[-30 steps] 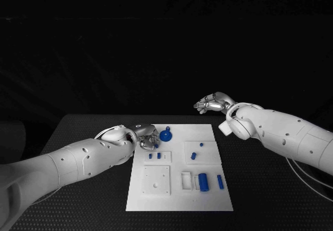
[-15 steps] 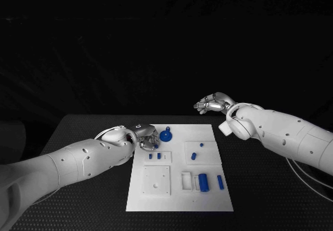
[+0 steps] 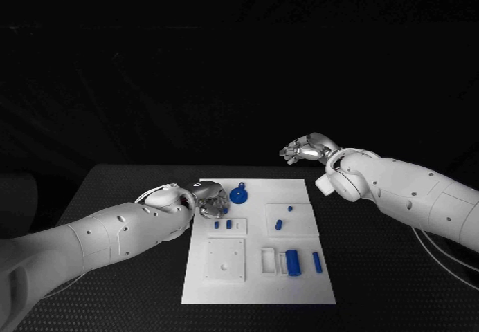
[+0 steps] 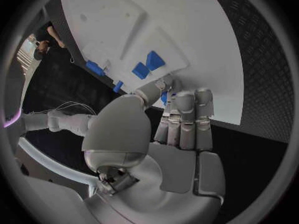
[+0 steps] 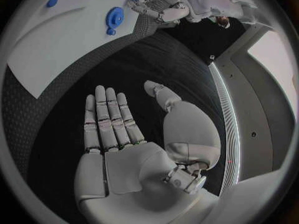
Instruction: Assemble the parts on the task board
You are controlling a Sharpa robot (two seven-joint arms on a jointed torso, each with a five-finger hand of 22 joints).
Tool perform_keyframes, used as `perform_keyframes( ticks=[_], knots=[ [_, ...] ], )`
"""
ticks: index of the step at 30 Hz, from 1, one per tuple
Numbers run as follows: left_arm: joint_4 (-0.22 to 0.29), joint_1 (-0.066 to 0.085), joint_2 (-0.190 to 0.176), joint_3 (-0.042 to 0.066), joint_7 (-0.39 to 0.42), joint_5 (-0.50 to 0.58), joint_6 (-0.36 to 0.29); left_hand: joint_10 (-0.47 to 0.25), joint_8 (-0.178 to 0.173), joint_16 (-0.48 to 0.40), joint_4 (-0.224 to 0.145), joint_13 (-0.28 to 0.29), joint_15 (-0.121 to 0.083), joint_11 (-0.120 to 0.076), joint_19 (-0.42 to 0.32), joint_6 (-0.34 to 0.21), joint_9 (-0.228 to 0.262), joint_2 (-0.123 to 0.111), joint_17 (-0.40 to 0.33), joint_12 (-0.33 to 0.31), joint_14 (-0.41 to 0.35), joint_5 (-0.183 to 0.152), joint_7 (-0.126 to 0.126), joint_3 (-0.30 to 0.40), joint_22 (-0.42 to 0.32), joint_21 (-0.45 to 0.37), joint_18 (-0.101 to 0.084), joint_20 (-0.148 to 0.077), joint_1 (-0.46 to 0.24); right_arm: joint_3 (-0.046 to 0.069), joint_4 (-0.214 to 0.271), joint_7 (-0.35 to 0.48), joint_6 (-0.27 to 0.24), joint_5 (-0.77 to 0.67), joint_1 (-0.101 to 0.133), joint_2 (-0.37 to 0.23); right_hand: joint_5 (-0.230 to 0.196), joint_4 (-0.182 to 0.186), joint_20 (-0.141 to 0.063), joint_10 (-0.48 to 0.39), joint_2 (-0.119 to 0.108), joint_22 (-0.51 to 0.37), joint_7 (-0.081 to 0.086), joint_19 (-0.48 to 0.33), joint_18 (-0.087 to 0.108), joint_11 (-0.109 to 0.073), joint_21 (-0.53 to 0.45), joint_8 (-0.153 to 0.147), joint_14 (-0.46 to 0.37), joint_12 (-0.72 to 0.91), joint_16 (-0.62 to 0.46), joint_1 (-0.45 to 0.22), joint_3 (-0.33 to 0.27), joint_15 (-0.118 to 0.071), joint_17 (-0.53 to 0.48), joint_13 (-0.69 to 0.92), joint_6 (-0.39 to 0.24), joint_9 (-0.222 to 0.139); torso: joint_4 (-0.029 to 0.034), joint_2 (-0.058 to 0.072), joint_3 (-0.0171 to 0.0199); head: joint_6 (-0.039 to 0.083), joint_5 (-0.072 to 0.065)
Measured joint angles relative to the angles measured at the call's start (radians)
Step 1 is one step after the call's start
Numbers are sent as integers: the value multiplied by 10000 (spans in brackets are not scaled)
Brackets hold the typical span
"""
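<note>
The white task board (image 3: 300, 283) lies in the middle of the table. A blue gear-shaped part (image 3: 239, 195) lies near its far edge. My left hand (image 3: 210, 200) hovers over the board's far left corner, just left of that gear. Its fingers (image 4: 186, 115) are curled against the thumb, with a small blue part (image 4: 164, 98) lying on the board beside them. From the right wrist the left hand (image 5: 159, 7) sits close beside the gear (image 5: 114, 17). My right hand (image 3: 305, 149) is raised beyond the board's far right corner. Its palm (image 5: 115, 134) is flat, its fingers are straight, and it holds nothing.
Two small blue pieces (image 3: 223, 224) lie just nearer than the left hand, with two more (image 3: 279, 223) to their right. A thick blue cylinder (image 3: 293, 261) and a thin one (image 3: 316, 261) lie near the front. A raised white block (image 3: 226, 259) sits front left.
My left hand has edged slightly down and toward the front. The right hand and the parts on the board have not moved.
</note>
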Motion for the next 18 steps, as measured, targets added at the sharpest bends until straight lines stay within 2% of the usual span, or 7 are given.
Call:
perform_keyframes(
  ticks=[7, 16, 18],
  knots=[
    [1, 3, -53, 5, -19, 65, -1, 0, -118, 40, 0, 1, 0, -1, -1, -403, -120, -53, -20, 0, 0, -56, -52, 0, -1, 0, 1, 1, 35, -1, -4, 0, 0, 0, 0, -9, 0, 0, 0, 0, 0, 0, 0, 0, -1, 0, 0, 0, 0, 0, 0, 0, 0, 0, -1, 0, 0, 0, -6, 0, 1, -17, -7],
    [-21, 7, -151, 15, -35, 108, -18, 0, -164, 40, 0, 15, 0, -3, -2, -526, -155, -98, -22, 0, 0, -55, -29, 0, -2, 0, 2, 3, 81, -1, 15, 0, 1, -8, 0, -58, 0, -31, -1, 0, 2, 0, 0, -1, -1, 0, 0, 0, 0, 0, 0, 2, 31, 0, 5, 0, 0, 0, -12, 0, 4, -43, -14],
    [-12, 7, -221, 22, -35, 112, -40, 1, -164, 40, 0, 14, 0, -4, -2, -526, -156, -98, -31, 0, 0, -55, -29, 0, -3, 0, 2, 3, 81, -1, 38, -1, 17, -42, 0, -105, 0, -152, 0, 0, 96, -1, 0, -1, 101, 0, -42, 0, 0, 0, 0, 96, 55, 0, 15, 0, 0, 1, -12, 0, 3, -26, -29]
  ],
)
